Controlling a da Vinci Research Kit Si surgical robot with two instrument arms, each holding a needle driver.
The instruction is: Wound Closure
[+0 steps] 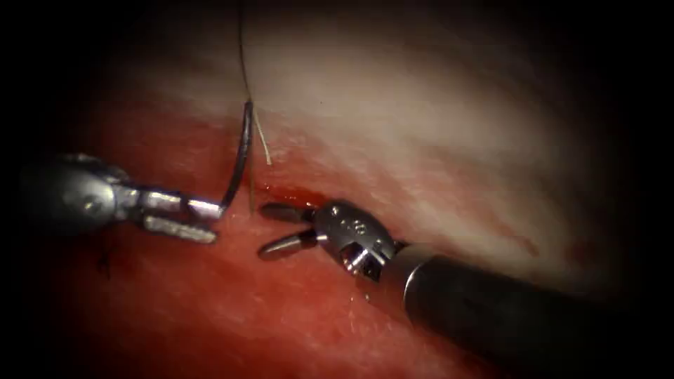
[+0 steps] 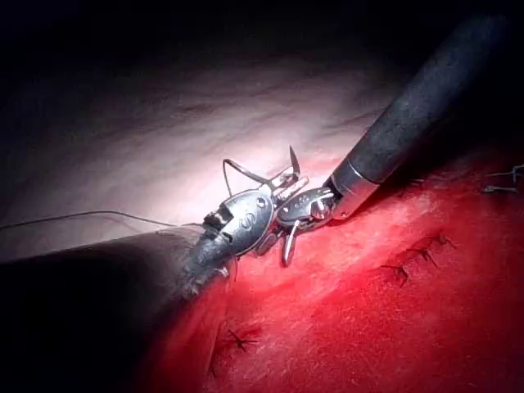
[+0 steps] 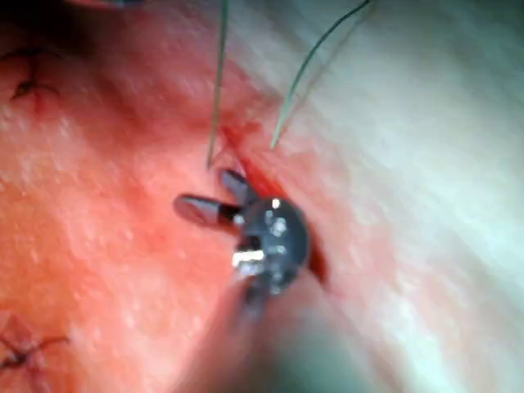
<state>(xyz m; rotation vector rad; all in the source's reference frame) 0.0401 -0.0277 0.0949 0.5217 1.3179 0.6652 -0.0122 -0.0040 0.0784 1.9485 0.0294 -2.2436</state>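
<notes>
The dark curved needle stands upright over the tissue, just left of the cut, and is not in the tissue. My left tool is shut on the needle near its pointed end; in the left wrist view the needle arcs above the left tool. Thread runs down from the needle's tail, and a strand enters the tissue beside the cut. My right tool is open just right of the needle and holds nothing. The right wrist view shows the right tool spread over the cut.
Red fluid lies in the cut by the right tool's upper jaw. A pale stretch of thread lies beside the needle. Finished dark stitches cross the red tissue, and another stitch appears in the right wrist view.
</notes>
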